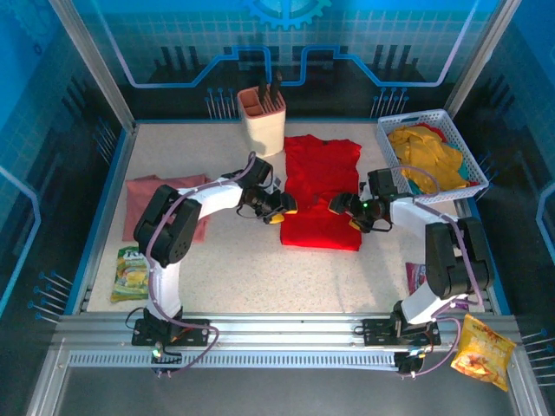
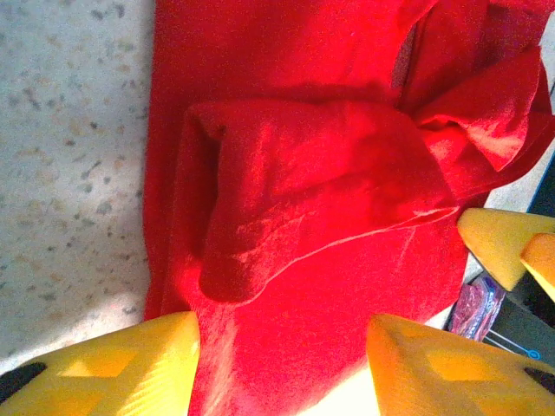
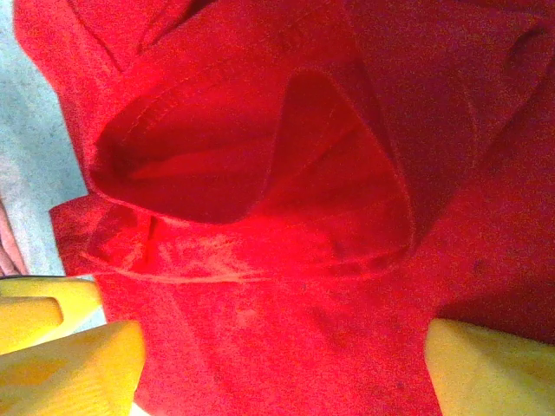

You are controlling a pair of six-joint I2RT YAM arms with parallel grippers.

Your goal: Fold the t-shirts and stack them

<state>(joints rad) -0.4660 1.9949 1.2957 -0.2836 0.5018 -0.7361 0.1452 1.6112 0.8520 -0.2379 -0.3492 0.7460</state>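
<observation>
The red t-shirt [image 1: 321, 186] is lying spread across the middle of the speckled table [image 1: 260, 277], its far end just beside a beige holder [image 1: 262, 121]. The left gripper [image 1: 281, 211] is sitting low at the shirt's left edge and the right gripper [image 1: 342, 205] is sitting low over its right part, the two facing each other across the cloth. In the left wrist view, the left gripper's yellow fingers [image 2: 121, 364] are standing spread apart with red cloth lying between them, not pinching it, and a loose fold is bulging up ahead of them. In the right wrist view, the right gripper's fingers [image 3: 494, 364] are standing wide apart over the red cloth, with a puffed fold and a stitched hem ahead. A pink t-shirt [image 1: 160, 199] is lying at the table's left side, well apart from the red one. Yellow t-shirts [image 1: 429, 156] are sitting heaped in a white basket [image 1: 388, 152] at the far right. A green snack packet [image 1: 130, 273] is lying near the left edge.
</observation>
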